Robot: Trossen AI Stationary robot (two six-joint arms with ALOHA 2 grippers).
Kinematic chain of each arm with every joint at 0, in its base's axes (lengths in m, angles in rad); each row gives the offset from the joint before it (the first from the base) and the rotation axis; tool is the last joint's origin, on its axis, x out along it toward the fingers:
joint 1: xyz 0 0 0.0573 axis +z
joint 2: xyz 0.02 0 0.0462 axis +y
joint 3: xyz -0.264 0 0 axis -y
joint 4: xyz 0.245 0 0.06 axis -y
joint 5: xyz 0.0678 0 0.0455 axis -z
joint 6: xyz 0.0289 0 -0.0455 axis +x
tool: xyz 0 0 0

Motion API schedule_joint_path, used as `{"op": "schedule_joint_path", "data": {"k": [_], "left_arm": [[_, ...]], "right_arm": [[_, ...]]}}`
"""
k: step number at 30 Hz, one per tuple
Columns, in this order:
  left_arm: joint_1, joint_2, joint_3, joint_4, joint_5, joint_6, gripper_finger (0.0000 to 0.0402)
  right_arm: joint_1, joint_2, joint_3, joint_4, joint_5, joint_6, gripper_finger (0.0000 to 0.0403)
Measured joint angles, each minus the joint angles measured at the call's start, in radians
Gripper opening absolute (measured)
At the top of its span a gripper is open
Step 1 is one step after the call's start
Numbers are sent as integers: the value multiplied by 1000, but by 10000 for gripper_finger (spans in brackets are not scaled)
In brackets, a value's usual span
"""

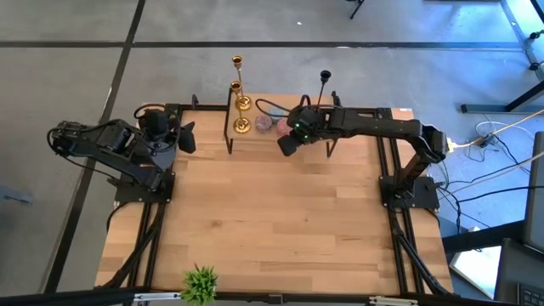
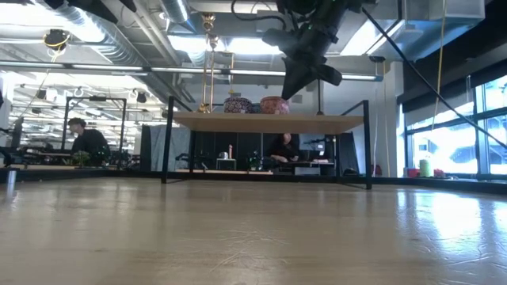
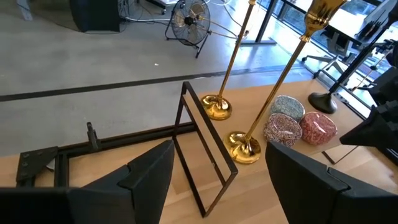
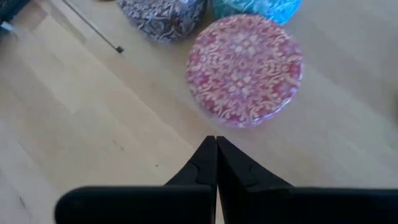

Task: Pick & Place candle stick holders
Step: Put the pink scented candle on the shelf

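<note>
Two gold candle stick holders (image 1: 240,106) (image 3: 244,148) stand upright on their round bases at the left end of a raised wooden shelf (image 1: 357,127) along the table's far edge. A black candle stick holder (image 1: 324,85) stands on its base (image 3: 323,101) farther right on the shelf. My right gripper (image 4: 216,140) is shut and hangs tilted downward over the shelf, between the gold pair and the black one, just short of a pink patterned round thing (image 4: 245,70). My left gripper (image 3: 217,180) is open at the table's far left, pointing toward the gold holders.
Three patterned round things (image 3: 283,127) lie on the shelf between the gold holders and the black one. The shelf's black frame legs (image 1: 228,127) stand on the table. A small green plant (image 1: 201,283) sits at the near edge. People sit in the room behind.
</note>
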Motion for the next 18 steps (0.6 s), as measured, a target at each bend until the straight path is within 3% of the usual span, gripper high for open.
{"op": "schedule_joint_path", "data": {"k": [18], "left_arm": [[0,0,0,0,1,1,251]], "right_arm": [[-3,0,0,-25,72,60,1]]}}
